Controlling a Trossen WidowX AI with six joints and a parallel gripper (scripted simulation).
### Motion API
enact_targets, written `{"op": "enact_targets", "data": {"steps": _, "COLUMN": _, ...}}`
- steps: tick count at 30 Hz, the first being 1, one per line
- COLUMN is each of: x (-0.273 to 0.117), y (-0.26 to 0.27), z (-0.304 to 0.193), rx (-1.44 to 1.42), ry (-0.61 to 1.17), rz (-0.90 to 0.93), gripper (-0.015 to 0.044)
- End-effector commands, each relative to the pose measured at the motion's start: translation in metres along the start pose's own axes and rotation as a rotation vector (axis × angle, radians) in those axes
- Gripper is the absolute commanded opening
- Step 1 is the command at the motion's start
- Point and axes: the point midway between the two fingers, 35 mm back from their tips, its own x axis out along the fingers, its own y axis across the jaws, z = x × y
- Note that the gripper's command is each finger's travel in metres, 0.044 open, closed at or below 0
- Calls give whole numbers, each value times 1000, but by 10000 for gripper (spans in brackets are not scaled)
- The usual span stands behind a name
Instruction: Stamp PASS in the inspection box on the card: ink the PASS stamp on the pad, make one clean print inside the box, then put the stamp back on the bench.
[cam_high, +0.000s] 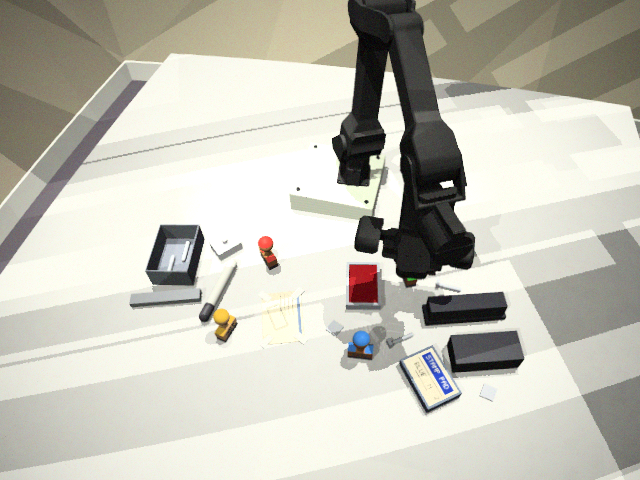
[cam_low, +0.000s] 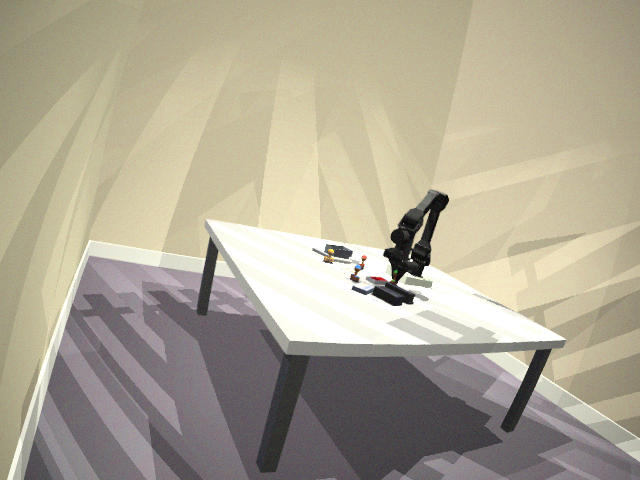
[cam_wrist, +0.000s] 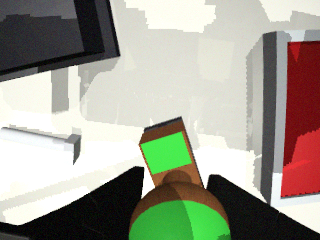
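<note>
My gripper (cam_wrist: 175, 180) is shut on the green-topped stamp (cam_high: 409, 282) (cam_wrist: 166, 152), a brown stamp with a round knob and a green patch on its base. The stamp is upright; whether it touches the bench is unclear. The open red ink pad (cam_high: 363, 283) (cam_wrist: 305, 100) lies beside it, to the right in the wrist view. The cream card (cam_high: 273, 333) lies taped down, with a slanted box outline and lines printed on it. A blue-topped stamp (cam_high: 361, 339), a red-topped stamp (cam_high: 265, 243) and an orange-topped stamp (cam_high: 222, 317) stand around. No PASS lettering is readable.
A closed blue-labelled stamp pad (cam_high: 430, 378) and two black blocks (cam_high: 466, 306) (cam_high: 485, 351) lie at the right. A small metal screw-like piece (cam_high: 448, 286) (cam_wrist: 37, 137) lies near the held stamp. A dark tray (cam_high: 149, 268), a grey bar (cam_high: 165, 298) and a marker (cam_high: 222, 289) lie left.
</note>
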Motion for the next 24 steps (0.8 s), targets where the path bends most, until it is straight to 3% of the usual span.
{"op": "enact_targets", "data": {"steps": 1, "x": -3, "y": 1, "z": 1, "rx": -4, "ry": -1, "rz": 8, "gripper": 0}}
{"op": "enact_targets", "data": {"steps": 24, "x": -14, "y": 2, "z": 1, "rx": -4, "ry": 0, "rz": 11, "gripper": 0}}
